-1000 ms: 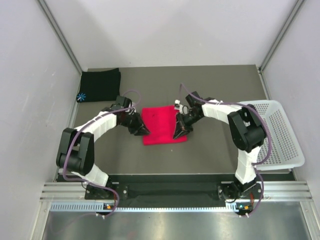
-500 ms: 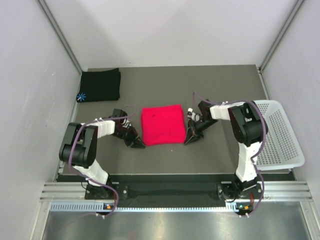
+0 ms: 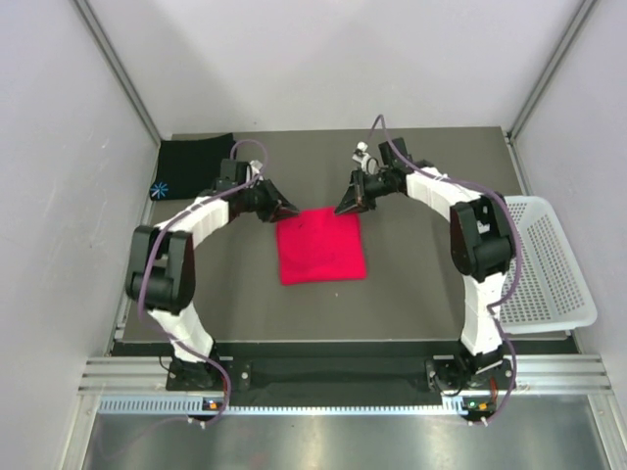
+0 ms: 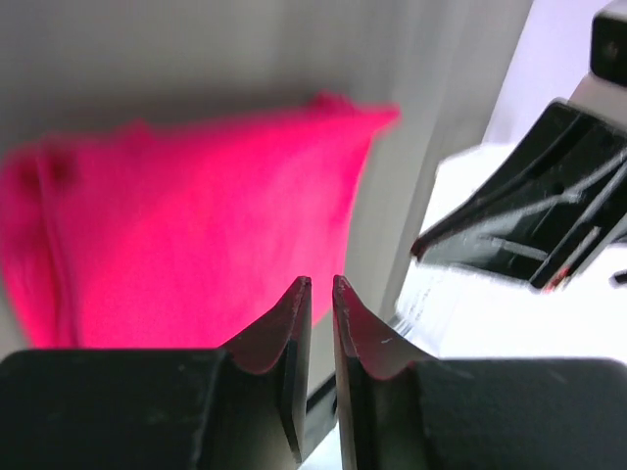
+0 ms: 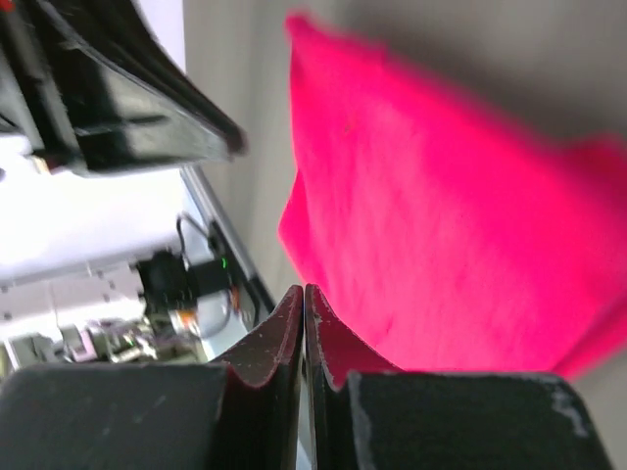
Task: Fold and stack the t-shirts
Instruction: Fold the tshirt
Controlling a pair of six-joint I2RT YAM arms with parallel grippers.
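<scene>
The red-pink t-shirt (image 3: 321, 250) lies folded into a rough square on the middle of the table (image 3: 421, 284), flat, with its far edge slightly rumpled. It is soft, light cloth, so I judge it will sag and may unfold if it is lifted by 1 point. The safer hold is a pinch through all layers at its 2 far corners, or at 2 corners of 1 side, both raised together. On this matte surface it should slide rather than slip away.

Both grippers hang just beyond that far edge. The left gripper (image 3: 293, 210) is by the far-left corner, its jaws nearly together with a thin gap and nothing between them. The right gripper (image 3: 339, 210) is by the far-right corner, jaws pressed together on nothing.

On the right, level with the shirt and well apart from it, the white perforated basket (image 3: 549, 264) shows nothing inside.

At the far-left corner lies the black t-shirt (image 3: 196, 164), folded, with its light-blue starburst (image 3: 160, 189) on the near-left corner. It is equally limp, and looks the likely base for the stack.
</scene>
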